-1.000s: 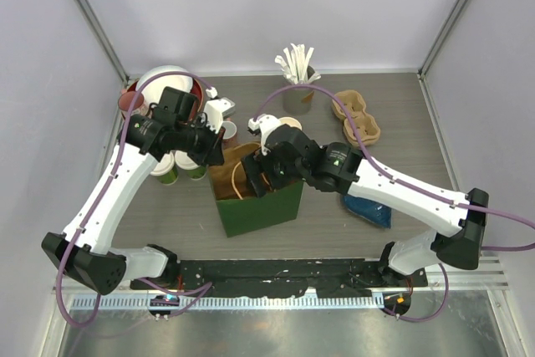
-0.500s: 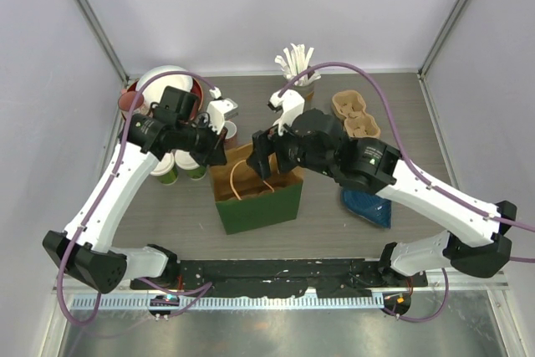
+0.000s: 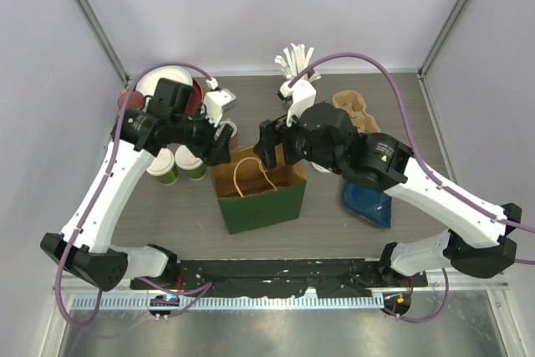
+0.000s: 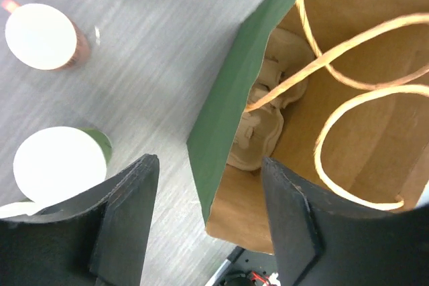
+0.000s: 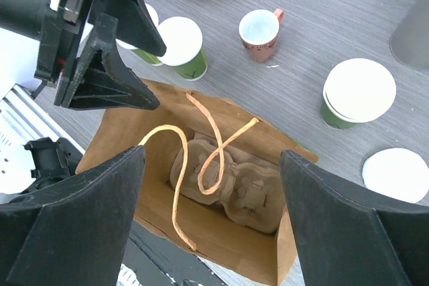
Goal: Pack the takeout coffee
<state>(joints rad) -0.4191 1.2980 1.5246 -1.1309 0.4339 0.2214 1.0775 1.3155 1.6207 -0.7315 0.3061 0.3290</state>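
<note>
While both arms hung over the bag (image 3: 261, 198), the left gripper (image 4: 209, 164) stood open, its fingers (image 4: 127, 219) straddling the bag's green wall at the ten o'clock corner and gripping nothing. The right gripper (image 5: 211, 155) gaped wide above the bag's mouth, also empty. A carrier (image 5: 231, 189) lay in the bag's bottom. Two lidded cups (image 3: 163, 165) stood at the bag's nine o'clock. In the right wrist view, a third (image 5: 358, 92) stood at two o'clock.
</note>
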